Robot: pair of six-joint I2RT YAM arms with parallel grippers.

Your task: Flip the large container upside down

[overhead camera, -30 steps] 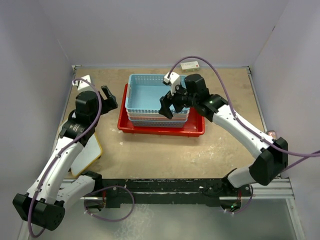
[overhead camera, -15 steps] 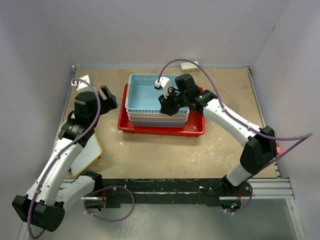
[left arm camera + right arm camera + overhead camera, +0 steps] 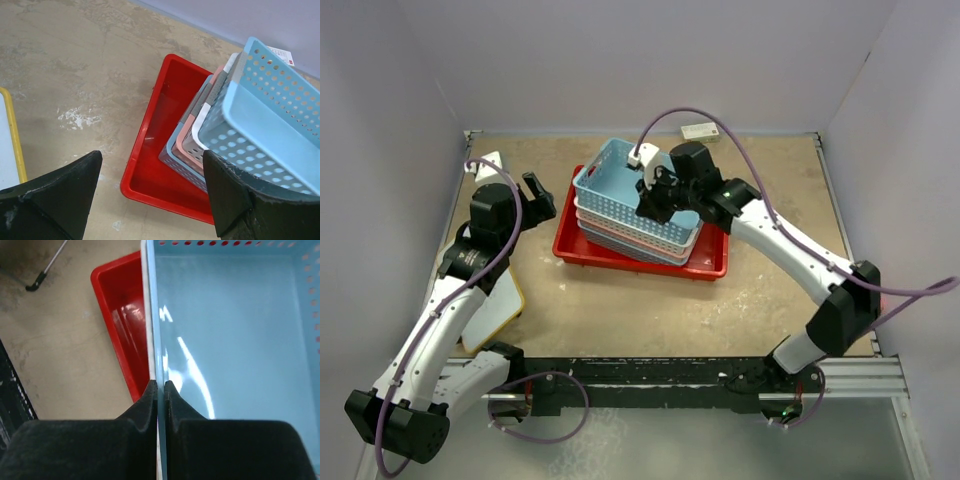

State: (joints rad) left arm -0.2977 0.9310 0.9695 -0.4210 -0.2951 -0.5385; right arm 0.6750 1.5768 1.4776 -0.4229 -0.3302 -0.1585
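Note:
The large container, a shallow red tray (image 3: 572, 246), lies upright mid-table, also seen in the left wrist view (image 3: 161, 125) and the right wrist view (image 3: 119, 310). Inside it a nested stack of perforated baskets stands tilted and skewed, with a light-blue basket (image 3: 618, 183) (image 3: 270, 125) (image 3: 235, 330) on top. My right gripper (image 3: 655, 204) (image 3: 161, 385) is shut on the thin side wall of that top basket. My left gripper (image 3: 536, 194) (image 3: 151, 156) hangs open to the left of the tray, holding nothing.
Below the blue basket, white, pink and grey-blue baskets (image 3: 186, 145) are nested. A white board with a yellow edge (image 3: 496, 310) (image 3: 8, 150) lies at the left. A small white box (image 3: 700, 131) sits by the back wall. Walls close in three sides.
My right gripper has closed on the top basket's wall. The basket stack has tipped and twisted in the tray, and the tray has turned slightly. The left arm has stayed still.

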